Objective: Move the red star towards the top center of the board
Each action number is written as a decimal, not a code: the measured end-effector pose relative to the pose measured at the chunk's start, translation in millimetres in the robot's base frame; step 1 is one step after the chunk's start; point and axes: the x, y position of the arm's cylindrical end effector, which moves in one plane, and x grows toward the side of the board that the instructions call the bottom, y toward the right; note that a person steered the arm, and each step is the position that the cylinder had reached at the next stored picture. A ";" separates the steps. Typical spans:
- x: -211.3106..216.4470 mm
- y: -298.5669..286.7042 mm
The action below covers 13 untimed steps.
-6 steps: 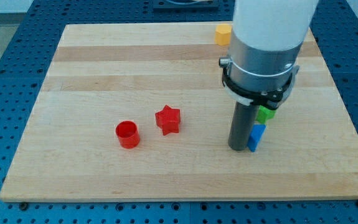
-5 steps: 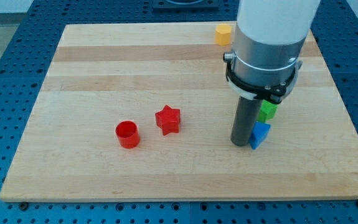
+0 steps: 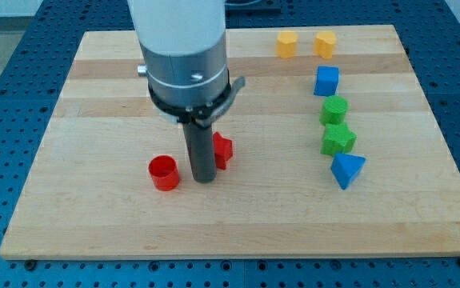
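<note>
- Red star (image 3: 223, 150) low on the worktop (image 3: 94, 104), left of centre, partly hidden behind the dark rod; only its right-hand points visible.
- My tip (image 3: 204, 180) down on the worktop, at the star's lower-left edge, seemingly touching it or just beside it; exact contact hidden by the rod.
- No fingers on this rig, only the bare rod, so nothing to report as apart or together.
- Red cylinder (image 3: 164, 173) just left of the star, on the far side of my tip, close enough to be nudged.
- Well to the star's right, a column: blue cube-like block (image 3: 326, 81), green block (image 3: 334, 110), second green block (image 3: 339, 139), blue triangular block (image 3: 347, 170).
- Far above the star, towards the right: two yellow blocks (image 3: 286, 44) (image 3: 324, 44), shapes unclear.
- Risks, as a judgement: an off-centre push on the star's points could spin it or let it slip off the rod; a push from the lower left could drift it right of centre; a sideways correction could knock the red cylinder.
- No brand, label or writing readable anywhere.
</note>
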 end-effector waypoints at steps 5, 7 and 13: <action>-99.8 55.2; -108.2 35.0; -127.2 -19.8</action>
